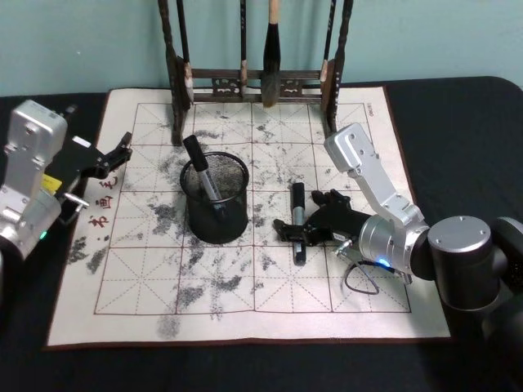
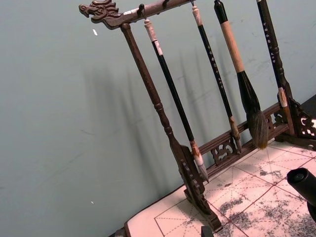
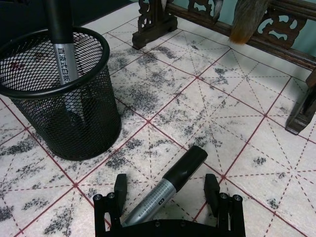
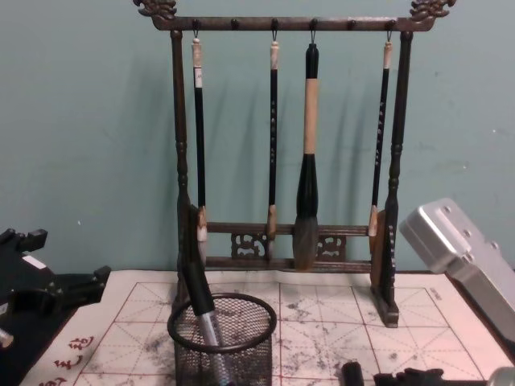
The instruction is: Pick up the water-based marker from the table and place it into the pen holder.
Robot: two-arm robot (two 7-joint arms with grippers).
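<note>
Lying between the wide-spread fingers of the right gripper point(image 3: 166, 180), the water-based marker point(image 3: 173, 181) is recorded — long axis slanting out from the palm, pen holder point(image 3: 64, 123) near; left gripper point(image 1: 114, 157) parked farther off.

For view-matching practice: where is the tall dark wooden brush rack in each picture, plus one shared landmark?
Head view: tall dark wooden brush rack, top centre.
Left wrist view: close up, leaning.
Right wrist view: carved base, far back.
Chest view: upright, centre.
Shared: white red-gridded ink-stained mat.

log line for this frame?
pre-grasp | right gripper open, straddling marker lying on calligraphy mat | pen holder holds second marker | left gripper open, idle at mat's left edge
</note>
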